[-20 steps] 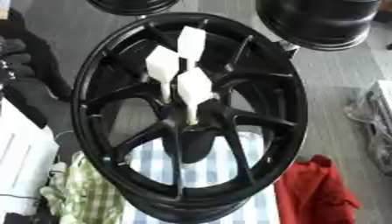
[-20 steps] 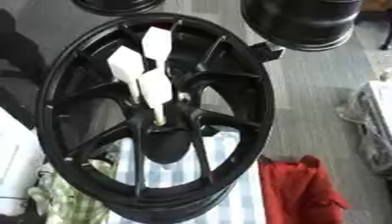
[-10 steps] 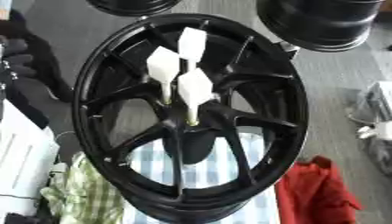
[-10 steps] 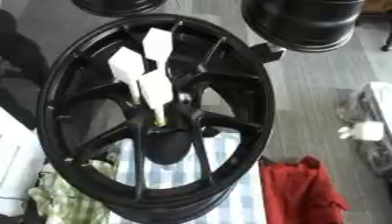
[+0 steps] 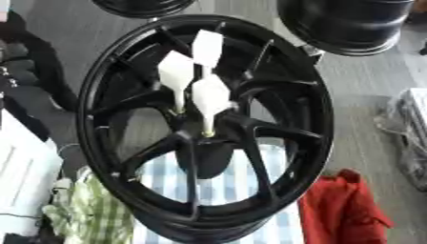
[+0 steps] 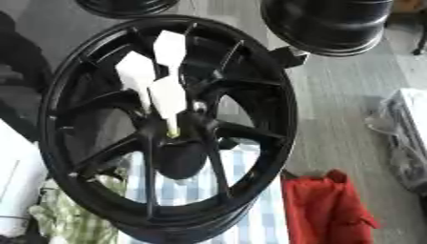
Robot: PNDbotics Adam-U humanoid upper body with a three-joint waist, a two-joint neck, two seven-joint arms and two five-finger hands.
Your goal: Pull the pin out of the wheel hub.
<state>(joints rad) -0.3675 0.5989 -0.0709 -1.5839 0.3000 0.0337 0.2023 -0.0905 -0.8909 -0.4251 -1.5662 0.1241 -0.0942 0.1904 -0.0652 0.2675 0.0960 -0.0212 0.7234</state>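
A large black spoked wheel (image 5: pixel 321 109) stands tilted in the middle of the view. Three white pins with cube-shaped heads stick out of its hub (image 5: pixel 204 138): a top pin (image 5: pixel 207 47), a left pin (image 5: pixel 175 71) and a front pin (image 5: pixel 210 95), whose thin yellowish shaft runs down into the hub. Nothing touches the pins. A dark shape with small pale spots at the left edge looks like my left hand (image 5: pixel 10 71), well apart from the wheel. My right hand shows in neither view.
A blue-and-white checked cloth (image 5: pixel 225 181) lies under the wheel, a red cloth (image 5: pixel 342 209) at its lower right, a green checked cloth (image 5: pixel 83 209) at lower left. A white object (image 5: pixel 21 167) sits at the left. Two more black wheels (image 5: pixel 346 24) (image 5: pixel 142 5) stand behind. A grey bundle (image 5: pixel 409 133) lies at the right.
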